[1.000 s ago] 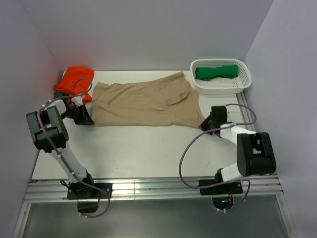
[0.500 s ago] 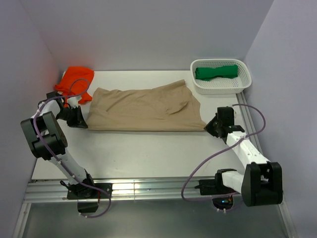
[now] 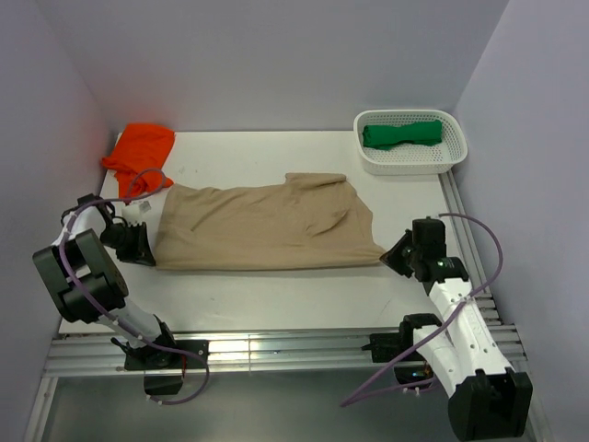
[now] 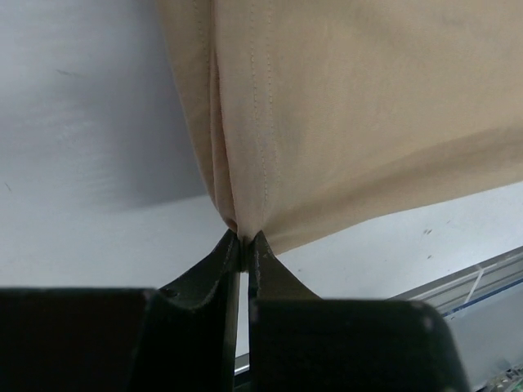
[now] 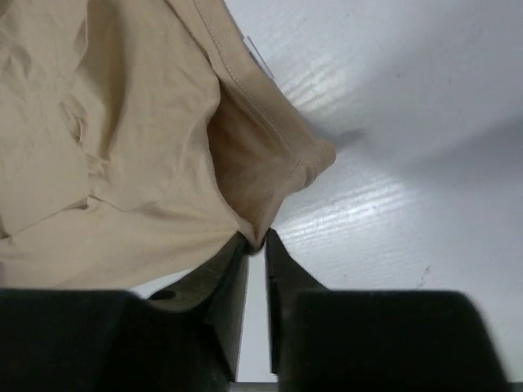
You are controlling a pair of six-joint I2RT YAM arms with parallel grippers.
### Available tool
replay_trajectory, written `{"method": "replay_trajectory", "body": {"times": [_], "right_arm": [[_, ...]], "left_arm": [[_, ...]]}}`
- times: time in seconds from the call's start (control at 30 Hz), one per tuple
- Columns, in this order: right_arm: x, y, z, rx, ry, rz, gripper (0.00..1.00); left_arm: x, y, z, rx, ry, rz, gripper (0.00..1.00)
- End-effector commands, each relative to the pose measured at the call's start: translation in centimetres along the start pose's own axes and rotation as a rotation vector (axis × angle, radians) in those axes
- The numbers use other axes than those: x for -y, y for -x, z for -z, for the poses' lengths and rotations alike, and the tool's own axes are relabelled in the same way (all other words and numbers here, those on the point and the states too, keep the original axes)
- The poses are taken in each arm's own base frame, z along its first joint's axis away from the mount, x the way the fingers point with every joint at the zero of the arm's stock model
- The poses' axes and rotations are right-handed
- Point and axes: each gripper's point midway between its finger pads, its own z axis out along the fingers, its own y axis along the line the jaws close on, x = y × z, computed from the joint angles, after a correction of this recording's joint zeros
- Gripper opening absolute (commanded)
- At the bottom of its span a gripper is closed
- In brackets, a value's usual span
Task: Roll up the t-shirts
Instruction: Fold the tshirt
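Observation:
A tan t-shirt lies flattened across the middle of the table, wrinkled near its right end. My left gripper is shut on its left edge, and the left wrist view shows the hem pinched between the left gripper's tips. My right gripper holds the near right corner. In the right wrist view the cloth is drawn to a point between the right gripper's narrow jaws. An orange t-shirt lies bunched at the far left. A green t-shirt lies rolled in the basket.
A white perforated basket stands at the far right corner. Walls close in the table on the left, back and right. A metal rail runs along the near edge by the arm bases. Cables loop round both arms.
Both grippers have pulled the tan t-shirt toward the near edge of the table. It now lies clear of the orange t-shirt, and its far edge has slid forward.

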Motion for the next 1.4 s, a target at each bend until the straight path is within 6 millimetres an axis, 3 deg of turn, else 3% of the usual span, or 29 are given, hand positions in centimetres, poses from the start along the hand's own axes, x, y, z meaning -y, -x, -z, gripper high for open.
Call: {"method": "replay_trajectory", "body": {"times": [0.0, 0.07, 0.17, 0.2, 0.3, 0.53, 0.67, 0.9, 1.1, 1.2, 1.37], "right_arm": [[1.5, -1.3, 0.5, -0.02, -0.035, -0.027, 0.25], [1.7, -1.1, 0.7, -0.003, -0.041, -0.036, 0.39], [1.4, 0.0, 1.2, 0.046, -0.041, -0.044, 0.49], [0.9, 0.8, 1.5, 0.065, -0.037, -0.041, 0.51], [-0.9, 2.0, 1.6, 0.073, 0.006, -0.022, 0.5], [-6.2, 4.2, -0.9, 0.072, 0.075, 0.047, 0.45], [-10.5, 2.9, -3.6, 0.01, 0.084, 0.146, 0.44], [-15.6, 0.9, -9.1, -0.091, 0.101, 0.241, 0.38], [-18.9, 0.3, -13.0, -0.137, 0.115, 0.297, 0.37], [-19.6, -0.6, -14.4, -0.175, 0.097, 0.321, 0.36], [-20.0, -1.6, -14.3, -0.162, 0.068, 0.375, 0.37]], "left_arm": [[-0.5, -1.1, 0.9, -0.003, 0.051, -0.076, 0.02], [-0.4, -0.9, 1.2, 0.008, 0.051, -0.081, 0.13], [-0.5, 0.3, 2.7, 0.049, 0.068, -0.098, 0.41], [-0.3, 0.5, 3.1, 0.054, 0.068, -0.101, 0.49], [-0.4, 2.1, 4.9, 0.094, 0.081, -0.115, 0.6], [-0.2, 5.4, 6.8, 0.152, 0.061, -0.115, 0.59], [0.2, 9.6, 7.9, 0.23, 0.027, -0.152, 0.6], [3.2, 16.9, 6.0, 0.319, -0.1, -0.258, 0.62], [4.0, 21.6, 2.1, 0.319, -0.121, -0.29, 0.63], [3.7, 22.7, 0.4, 0.3, -0.103, -0.266, 0.63], [2.8, 23.5, -1.2, 0.291, -0.075, -0.231, 0.61]]}}
